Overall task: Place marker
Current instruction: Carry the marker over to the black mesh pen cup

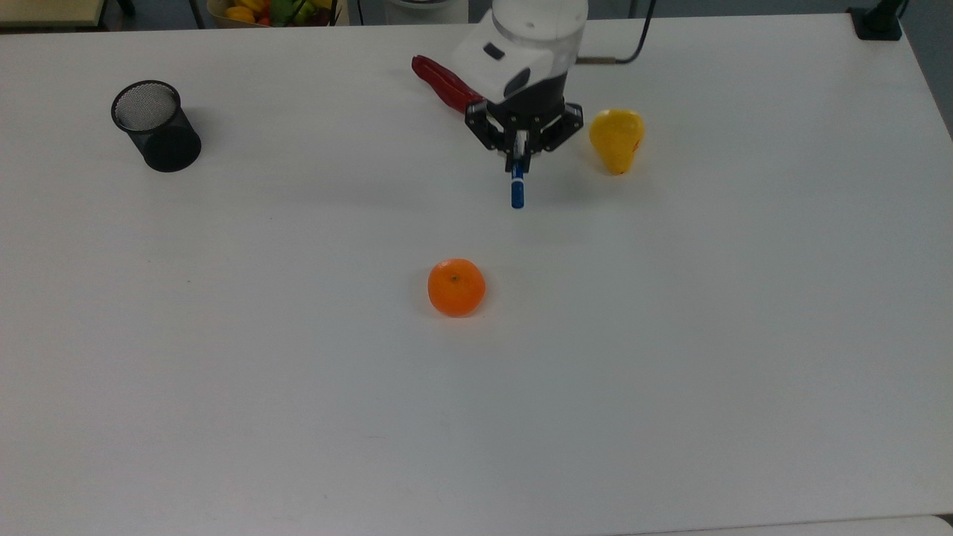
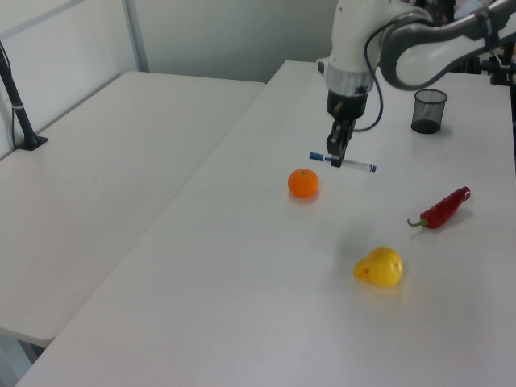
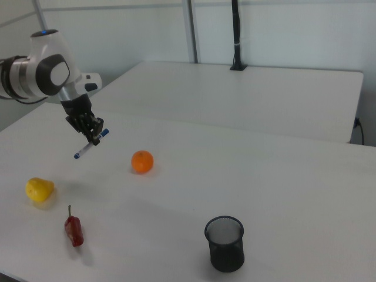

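One arm reaches over the white table (image 1: 744, 298), and its gripper (image 1: 520, 146) is clamped on the marker (image 1: 517, 189), holding it clear of the tabletop. In the left view the marker (image 2: 343, 162) lies roughly level, pinched near its middle by the gripper (image 2: 337, 155), with the blue cap sticking out toward the left view's left and the white barrel with its small blue tip toward the left view's right. In the right view the marker (image 3: 91, 144) hangs tilted under the gripper (image 3: 93, 136), cap end higher.

In the top view the blue cap pokes out below the fingers, pointing toward the orange (image 1: 456, 287), which sits on the table well apart from it. A yellow pear (image 1: 617, 138) lies near the gripper on the top view's right, and a red chili (image 1: 444, 83) is partly covered by the arm on the top view's left. A black mesh pen cup (image 1: 155, 127) stands upright far off toward the top view's left edge.
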